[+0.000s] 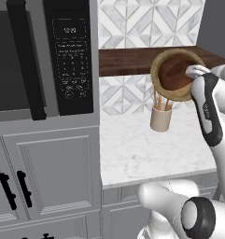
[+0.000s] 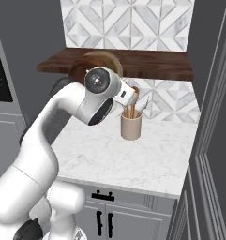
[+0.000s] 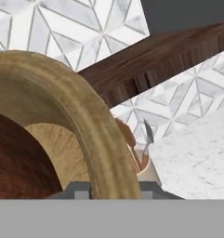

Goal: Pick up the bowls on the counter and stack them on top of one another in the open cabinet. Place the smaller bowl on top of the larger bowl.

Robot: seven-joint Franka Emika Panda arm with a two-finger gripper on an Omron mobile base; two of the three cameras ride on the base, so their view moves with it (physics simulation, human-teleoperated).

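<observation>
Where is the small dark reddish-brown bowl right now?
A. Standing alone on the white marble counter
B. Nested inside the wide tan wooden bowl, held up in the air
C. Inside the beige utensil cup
B: the small dark reddish-brown bowl sits inside the wide tan wooden bowl, which the end effector holds tilted above the beige utensil cup.

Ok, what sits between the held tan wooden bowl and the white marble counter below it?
In the left base view, the beige utensil cup stands on the white marble counter just under the wide tan wooden bowl.
</observation>
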